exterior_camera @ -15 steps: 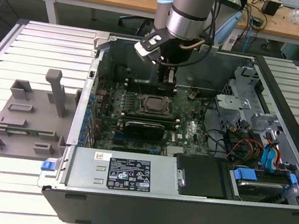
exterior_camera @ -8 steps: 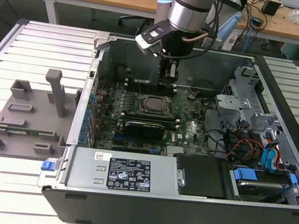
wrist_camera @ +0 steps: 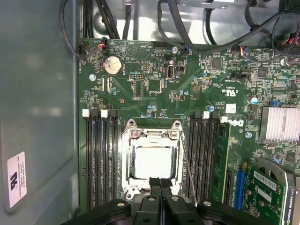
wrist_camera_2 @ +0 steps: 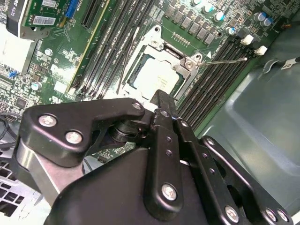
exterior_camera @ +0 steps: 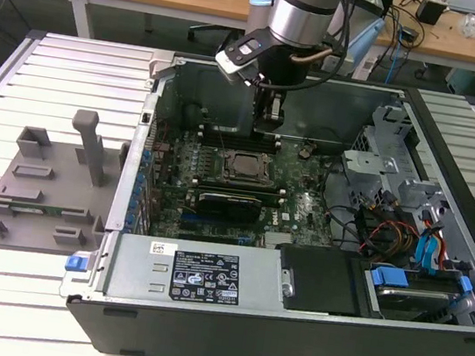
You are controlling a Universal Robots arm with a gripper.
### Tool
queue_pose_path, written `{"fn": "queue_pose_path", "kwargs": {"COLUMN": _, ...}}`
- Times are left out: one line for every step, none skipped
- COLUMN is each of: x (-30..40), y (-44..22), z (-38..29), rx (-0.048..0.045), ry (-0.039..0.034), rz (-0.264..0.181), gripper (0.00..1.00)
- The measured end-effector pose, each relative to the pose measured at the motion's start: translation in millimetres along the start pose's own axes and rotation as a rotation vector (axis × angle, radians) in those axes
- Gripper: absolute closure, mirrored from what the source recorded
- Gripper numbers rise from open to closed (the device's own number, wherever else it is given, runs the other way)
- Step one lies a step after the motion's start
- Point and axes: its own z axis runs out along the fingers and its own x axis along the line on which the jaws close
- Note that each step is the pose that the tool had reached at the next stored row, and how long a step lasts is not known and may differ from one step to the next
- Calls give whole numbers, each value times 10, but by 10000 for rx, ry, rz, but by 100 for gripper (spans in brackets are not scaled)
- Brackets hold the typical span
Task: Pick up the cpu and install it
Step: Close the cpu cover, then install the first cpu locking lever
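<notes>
The cpu [wrist_camera: 152, 161] lies flat inside the motherboard socket, its pale silvery lid framed by the metal load plate [wrist_camera: 127, 161]. It shows in the second wrist view too, as the cpu [wrist_camera_2: 157, 75], and in the exterior view as a dark square, the cpu [exterior_camera: 244, 166], mid-board. My gripper [exterior_camera: 267, 127] hangs inside the open computer case, just above the board and a little behind the socket. Its two black fingertips [wrist_camera: 156, 183] are pressed together with nothing between them, close over the socket's edge, as the gripper [wrist_camera_2: 161, 97] also shows.
Memory slots [wrist_camera: 101, 159] flank the socket, and a thin wire lever [wrist_camera_2: 225, 61] sticks out beside it. The case walls [exterior_camera: 144, 147] surround the board. Drive bays and cables [exterior_camera: 390, 226] are on the exterior view's right. A grey fixture tray [exterior_camera: 41, 190] with a post sits outside, on the left.
</notes>
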Motion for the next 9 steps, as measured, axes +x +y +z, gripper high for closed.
{"fn": "queue_pose_path", "kwargs": {"x": 0, "y": 0, "z": 0, "rx": 0, "ry": 0, "rz": 0, "gripper": 89}}
{"fn": "queue_pose_path", "kwargs": {"x": 0, "y": 0, "z": 0, "rx": 1, "ry": 0, "rz": 1, "gripper": 89}}
{"fn": "queue_pose_path", "kwargs": {"x": 0, "y": 0, "z": 0, "rx": 0, "ry": 1, "rz": 0, "gripper": 89}}
{"fn": "queue_pose_path", "kwargs": {"x": 0, "y": 0, "z": 0, "rx": 1, "ry": 1, "rz": 1, "gripper": 89}}
{"fn": "queue_pose_path", "kwargs": {"x": 0, "y": 0, "z": 0, "rx": 0, "ry": 1, "rz": 0, "gripper": 89}}
{"fn": "queue_pose_path", "kwargs": {"x": 0, "y": 0, "z": 0, "rx": 0, "ry": 2, "rz": 0, "gripper": 89}}
{"fn": "queue_pose_path", "kwargs": {"x": 0, "y": 0, "z": 0, "rx": 0, "ry": 2, "rz": 0, "gripper": 89}}
{"fn": "queue_pose_path", "kwargs": {"x": 0, "y": 0, "z": 0, "rx": 1, "ry": 3, "rz": 0, "gripper": 89}}
{"fn": "queue_pose_path", "kwargs": {"x": 0, "y": 0, "z": 0, "rx": -1, "ry": 2, "rz": -17, "gripper": 89}}
